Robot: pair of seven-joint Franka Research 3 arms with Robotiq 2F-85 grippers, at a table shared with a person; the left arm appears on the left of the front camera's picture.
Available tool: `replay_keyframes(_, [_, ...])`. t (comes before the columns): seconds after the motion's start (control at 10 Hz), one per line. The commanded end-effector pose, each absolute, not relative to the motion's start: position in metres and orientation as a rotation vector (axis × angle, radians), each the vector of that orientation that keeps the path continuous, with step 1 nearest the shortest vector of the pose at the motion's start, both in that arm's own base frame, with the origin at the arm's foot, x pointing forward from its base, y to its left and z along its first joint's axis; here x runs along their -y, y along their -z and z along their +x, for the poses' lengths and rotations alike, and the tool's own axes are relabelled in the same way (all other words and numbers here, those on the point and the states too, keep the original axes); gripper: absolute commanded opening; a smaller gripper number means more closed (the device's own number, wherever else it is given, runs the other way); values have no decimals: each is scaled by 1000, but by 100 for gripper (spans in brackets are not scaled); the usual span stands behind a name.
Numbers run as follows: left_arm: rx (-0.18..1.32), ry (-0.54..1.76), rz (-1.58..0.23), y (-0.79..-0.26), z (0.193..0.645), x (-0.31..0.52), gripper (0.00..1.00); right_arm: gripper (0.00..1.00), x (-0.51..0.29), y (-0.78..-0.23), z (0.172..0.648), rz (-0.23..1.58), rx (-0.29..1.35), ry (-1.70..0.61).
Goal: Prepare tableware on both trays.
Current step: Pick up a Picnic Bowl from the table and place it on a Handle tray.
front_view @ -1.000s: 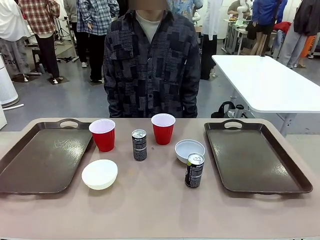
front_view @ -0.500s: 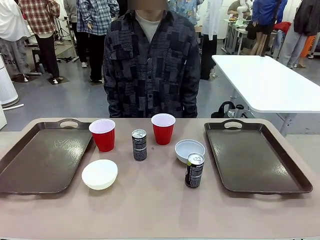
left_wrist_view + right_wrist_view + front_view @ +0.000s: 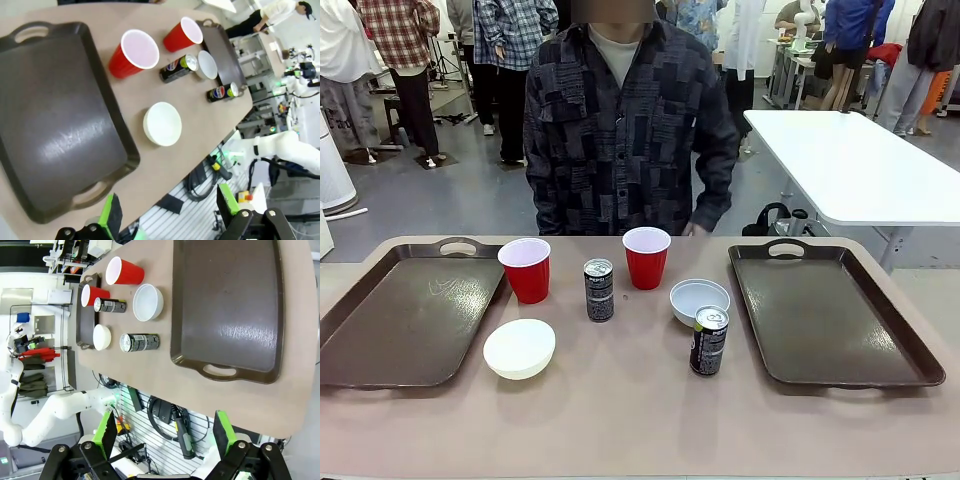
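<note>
Tableware is all bunched in the middle of the tan table point(image 3: 640, 430), none of it on a tray yet. Reckoning from the middle one, a small black drink can with a silver top point(image 3: 599, 290), a red plastic cup with a white inside point(image 3: 525, 270) stands at ten o'clock and the second red cup point(image 3: 646, 257) at one. A creamy round white bowl point(image 3: 520, 348) sits at seven, a pale bluish bowl point(image 3: 700, 300) at three, and the second black can point(image 3: 709, 341) at four, just beside that bowl. Two large dark brown rectangular plastic trays lie bare: the left tray point(image 3: 410, 320) out at nine o'clock, the right tray point(image 3: 830, 320) at three.

The left gripper point(image 3: 167, 212) and the right gripper point(image 3: 164, 434) hang high, jaws wide, holding nothing. To my eye the sharing-out has not begun (one cup, can and bowl per tray). Each arm would do well to take its nearest pieces, squeeze the cups lightly since thin plastic buckles, and mind the can crowding the bluish bowl.
</note>
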State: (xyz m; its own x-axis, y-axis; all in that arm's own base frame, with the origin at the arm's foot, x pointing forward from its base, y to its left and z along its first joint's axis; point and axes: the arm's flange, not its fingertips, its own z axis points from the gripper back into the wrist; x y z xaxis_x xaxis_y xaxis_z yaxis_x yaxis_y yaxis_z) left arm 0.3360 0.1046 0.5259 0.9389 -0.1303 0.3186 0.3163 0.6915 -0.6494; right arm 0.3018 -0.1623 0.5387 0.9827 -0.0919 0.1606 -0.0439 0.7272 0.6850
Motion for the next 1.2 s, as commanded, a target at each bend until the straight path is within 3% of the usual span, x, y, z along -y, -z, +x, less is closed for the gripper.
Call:
replay_keyframes(0.0, [259, 253, -785, -526, 337, -104, 100, 100, 164, -539, 302, 758, 195, 31])
replay_keyframes(0.8, [257, 252, -769, -526, 336, -105, 100, 100, 164, -539, 302, 758, 195, 31])
replay_keyframes(1.1, [143, 281, -490, -544, 380, -41, 100, 100, 164, -539, 302, 758, 195, 31])
